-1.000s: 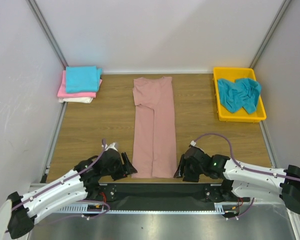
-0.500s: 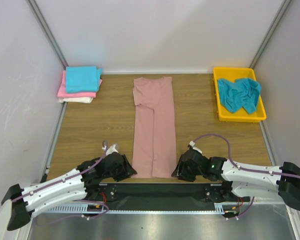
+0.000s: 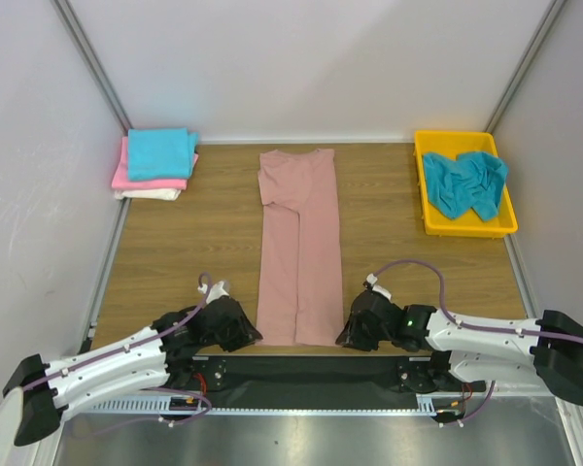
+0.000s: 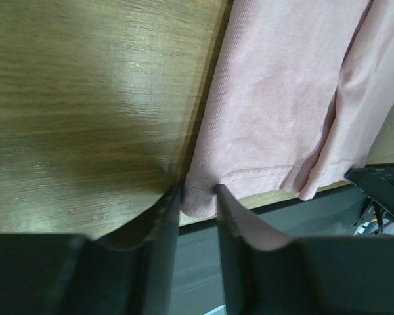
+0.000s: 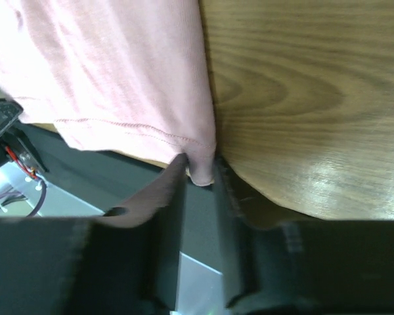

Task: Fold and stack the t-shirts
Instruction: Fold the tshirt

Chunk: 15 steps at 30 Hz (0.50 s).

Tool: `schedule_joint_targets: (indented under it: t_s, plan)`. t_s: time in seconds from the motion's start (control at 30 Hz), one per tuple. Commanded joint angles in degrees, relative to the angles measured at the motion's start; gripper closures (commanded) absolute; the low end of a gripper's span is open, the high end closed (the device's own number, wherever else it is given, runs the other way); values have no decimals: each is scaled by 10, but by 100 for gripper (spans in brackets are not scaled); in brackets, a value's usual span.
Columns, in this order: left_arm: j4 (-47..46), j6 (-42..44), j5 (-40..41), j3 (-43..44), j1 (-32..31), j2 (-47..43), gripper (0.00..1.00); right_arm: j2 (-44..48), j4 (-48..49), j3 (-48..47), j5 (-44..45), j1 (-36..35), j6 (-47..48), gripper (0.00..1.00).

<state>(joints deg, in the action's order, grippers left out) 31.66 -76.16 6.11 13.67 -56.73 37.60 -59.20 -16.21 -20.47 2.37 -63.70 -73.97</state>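
Top external view: dusty-pink t-shirt (image 3: 299, 252) laid as a long narrow strip down the middle of the table (image 3: 194, 262), sides already folded in, collar end far, hem at the near edge.
left gripper (image 3: 243, 332): low at the hem's left corner. In the left wrist view, narrow, fingers (image 4: 163, 223) straddling that corner with cloth between the pads. Firm pinch or not, cannot tell.
right gripper (image 3: 350, 332): mirrored at the hem's right corner. In the right wrist view, narrow as well, corner tip poking down between the fingers (image 5: 169, 197). Hold likewise impossible to tell.
Why both corners: likely so the hem can be lifted level and carried toward the collar without skewing the strip.
Why at the table edge: hem reaching almost to the wood's edge, probably giving one finger room under the cloth.
folded stack (image 3: 157, 165): far left corner, teal on top, bright pink under it, white at the bottom. Well apart from the strip, probably the destination.
crumpled teal t-shirt (image 3: 464, 183): in the yellow tray (image 3: 428, 141) at far right, unfolded, waiting.
Step in hand: judged as taking hold for the lengthwise fold.
Progress: roughly midway, with three stacked, one partly folded, one untouched.
Risk: a corner slipping out, or only the top layer caught, giving a crooked fold.
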Motion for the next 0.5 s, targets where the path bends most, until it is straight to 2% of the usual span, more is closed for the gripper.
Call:
schedule_joint_targets:
  t_s: [0.0,0.17,0.2,0.23,0.27,0.47]
  plan:
    - [5,-3,13,-17,-5,10,68,-11,6,5,20,-4,-7,74]
    - [1,0,12,-16,-5,12,85,-14,-7,0,20,-5,-4,91]
    - [2,4,13,-13,-5,12,95,-12,-9,-4,21,-5,-4,94]
    - [4,5,14,-9,-5,11,100,-11,-12,-5,24,-5,-3,96]
    - [8,7,18,-6,-5,9,100,-10,-19,-11,25,-5,-2,100]
    - [23,13,27,17,-5,5,100,-7,-32,-29,26,-5,5,100]
